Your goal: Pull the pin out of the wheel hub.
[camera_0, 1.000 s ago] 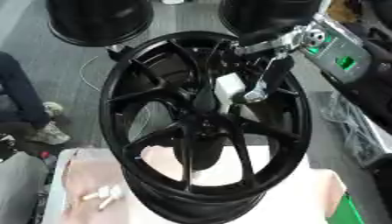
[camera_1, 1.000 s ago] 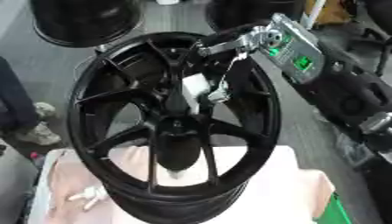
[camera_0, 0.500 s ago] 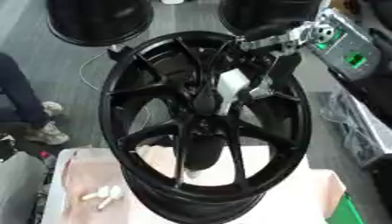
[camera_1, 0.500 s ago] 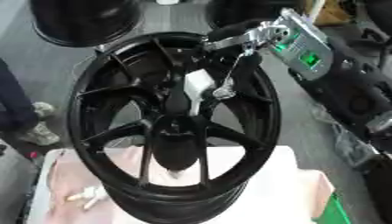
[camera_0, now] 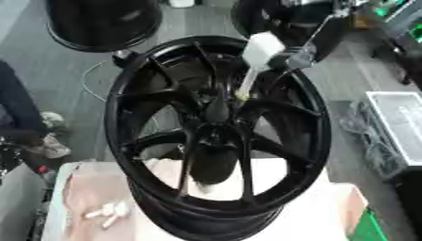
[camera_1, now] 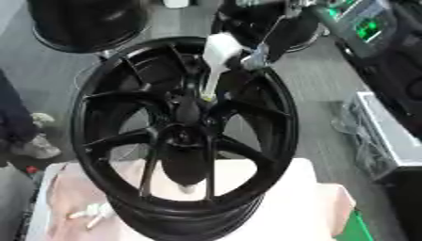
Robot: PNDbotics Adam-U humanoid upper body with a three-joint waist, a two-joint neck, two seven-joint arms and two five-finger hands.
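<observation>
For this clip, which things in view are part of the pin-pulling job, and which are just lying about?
Part of the job:
- black wheel hub, lying flat on the table
- white pin, lifted above the hub's centre
- right hand, holding the pin's upper end

Just lying about:
- small white pieces on the table, lower left
- black wheels on the floor behind
- table with its pinkish cover
</observation>
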